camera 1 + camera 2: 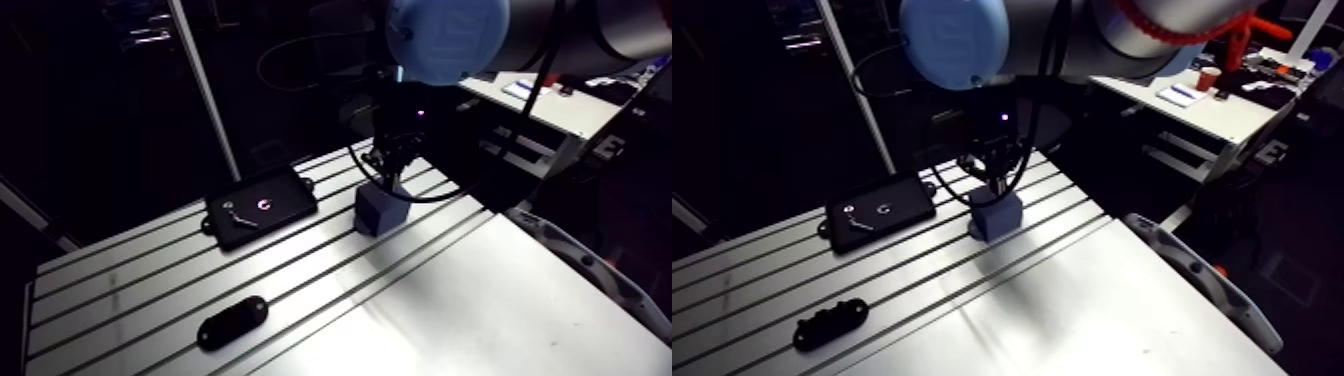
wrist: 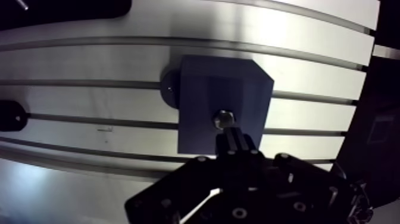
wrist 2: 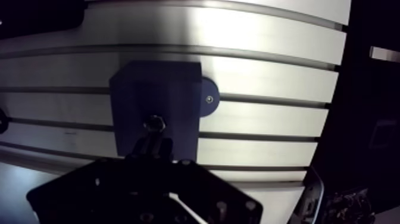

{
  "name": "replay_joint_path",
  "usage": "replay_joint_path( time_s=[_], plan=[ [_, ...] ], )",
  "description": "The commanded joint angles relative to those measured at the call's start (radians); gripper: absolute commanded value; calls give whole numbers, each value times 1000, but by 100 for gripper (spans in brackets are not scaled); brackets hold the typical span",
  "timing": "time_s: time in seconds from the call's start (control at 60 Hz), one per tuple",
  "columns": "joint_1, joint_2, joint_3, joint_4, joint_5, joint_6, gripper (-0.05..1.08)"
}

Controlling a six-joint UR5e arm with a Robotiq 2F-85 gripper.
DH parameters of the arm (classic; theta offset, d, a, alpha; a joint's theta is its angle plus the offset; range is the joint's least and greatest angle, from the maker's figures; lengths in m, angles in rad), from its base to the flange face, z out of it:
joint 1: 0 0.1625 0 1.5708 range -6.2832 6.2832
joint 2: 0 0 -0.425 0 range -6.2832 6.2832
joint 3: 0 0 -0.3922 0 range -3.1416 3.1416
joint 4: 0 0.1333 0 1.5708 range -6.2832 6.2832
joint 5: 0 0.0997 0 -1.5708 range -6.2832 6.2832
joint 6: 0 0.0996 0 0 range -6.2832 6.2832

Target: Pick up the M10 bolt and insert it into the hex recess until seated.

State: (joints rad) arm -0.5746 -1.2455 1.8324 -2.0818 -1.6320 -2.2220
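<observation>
Right, the gripper (image 2: 231,138) hangs over the blue block (image 2: 205,89) on the slotted table (image 2: 83,62), fingers pinched tight on the M10 bolt (image 2: 224,118). The bolt is at the block's top face, where the hex recess, hidden here, should be. Pickup looks done. Whether the bolt is fully seated can't be told, so pushing home and letting go remain.

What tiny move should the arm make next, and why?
Probably press straight down a little. The gripper looks shut on the bolt, whose end sits at the top face of the blue block. Whether it is fully seated cannot be told, so a gentle push seems the safest step.
</observation>
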Motion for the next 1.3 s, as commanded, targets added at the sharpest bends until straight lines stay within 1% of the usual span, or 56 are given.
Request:
replay_joint_path(
  time_s=[0.017, 0.3, 0.35, 0.367, 0.383, 0.4, 0.417, 0.467, 0.483, 0.5, 0.533, 0.55, 0.567, 0.583, 0.6, 0.617, 0.633, 0.65, 0.667, 0.85, 0.883, 1.0, 1.017, 1.033, 1.05, 1.067, 1.1, 1.117, 1.133, 1.15, 1.167, 1.217, 1.233, 1.283, 1.3],
  plan=[
    [2, -11, -5, 4, 1, 0, 90],
    [5, -42, -2, 7, 1, 3, 87],
    [5, -52, 1, 10, -1, 3, 82],
    [5, -52, 1, 10, -1, 3, 82],
    [5, -58, 3, 10, 0, 3, 77],
    [5, -58, 3, 10, 0, 3, 77],
    [5, -64, 6, 10, -1, 4, 73],
    [5, -70, 7, 13, 0, 4, 70],
    [7, -78, 9, 18, 1, 5, 66],
    [7, -78, 9, 18, 1, 5, 66],
    [8, -92, 11, 35, 1, 6, 47],
    [8, -92, 11, 35, 1, 6, 47],
    [8, -98, 12, 42, 2, 6, 41],
    [8, -98, 12, 42, 2, 6, 41],
    [10, -105, 15, 50, 5, 6, 30],
    [10, -105, 15, 50, 5, 6, 30],
    [11, -113, 18, 56, 6, 7, 13],
    [11, -113, 18, 56, 6, 7, 13],
    [13, -122, 20, 64, 7, 8, 3],
    [15, -164, 22, 110, 5, 22, 1],
    [15, -182, 19, 148, 7, 38, 1],
    [16, -207, 3, 214, 4, 78, 1],
    [16, -213, -9, 240, 4, 98, 1],
    [16, -213, -9, 240, 4, 98, 1],
    [16, -218, -22, 270, 0, 122, 1],
    [16, -218, -22, 270, 0, 122, 1],
    [16, -224, -55, 341, -1, 171, 1],
    [16, -224, -55, 341, -1, 171, 1],
    [17, -227, -74, 378, -1, 194, 1],
    [17, -227, -74, 378, -1, 194, 1],
    [19, -230, -92, 408, 0, 214, 1],
    [23, -232, -108, 434, 3, 229, 1],
    [30, -235, -122, 454, 2, 242, 1],
    [44, -241, -134, 472, 1, 251, 1],
    [61, -245, -143, 481, 2, 257, 1]
  ],
)
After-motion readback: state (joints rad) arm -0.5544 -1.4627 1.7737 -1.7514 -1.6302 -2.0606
